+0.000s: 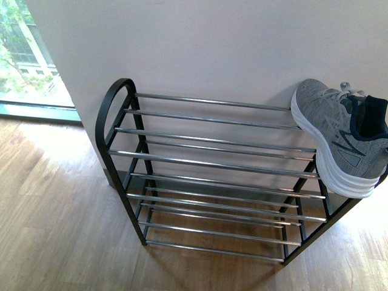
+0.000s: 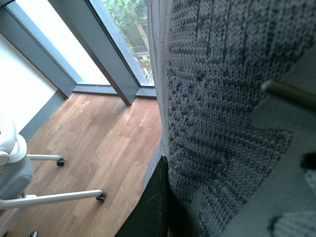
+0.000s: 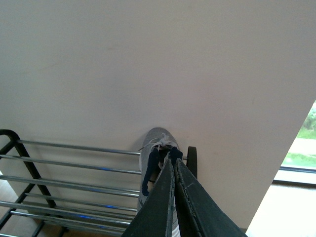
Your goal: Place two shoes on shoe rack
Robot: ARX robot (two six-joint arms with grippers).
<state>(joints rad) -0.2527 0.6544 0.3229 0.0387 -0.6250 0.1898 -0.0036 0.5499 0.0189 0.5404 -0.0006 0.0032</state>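
One grey sneaker (image 1: 339, 130) atop rack (image 1: 212, 159)

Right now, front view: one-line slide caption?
One grey sneaker sits on the right end of the shoe rack's top tier; no arm in view.

The grey knit sneaker with a thick white sole (image 1: 339, 136) loses its heel to the front view's right edge. It also covers the right frame top of the black-framed shoe rack of chrome rods (image 1: 212, 163). In the right wrist view the dark right claw (image 3: 172, 162) hides the sneaker's rear. The right half of the left wrist view is filled with blurred, cropped grey knit fabric (image 2: 222, 98). Only a dark sliver of the left claw (image 2: 160, 212) shows, so its grip cannot be told. A white wheeled chair (image 2: 19, 187) is cut off.
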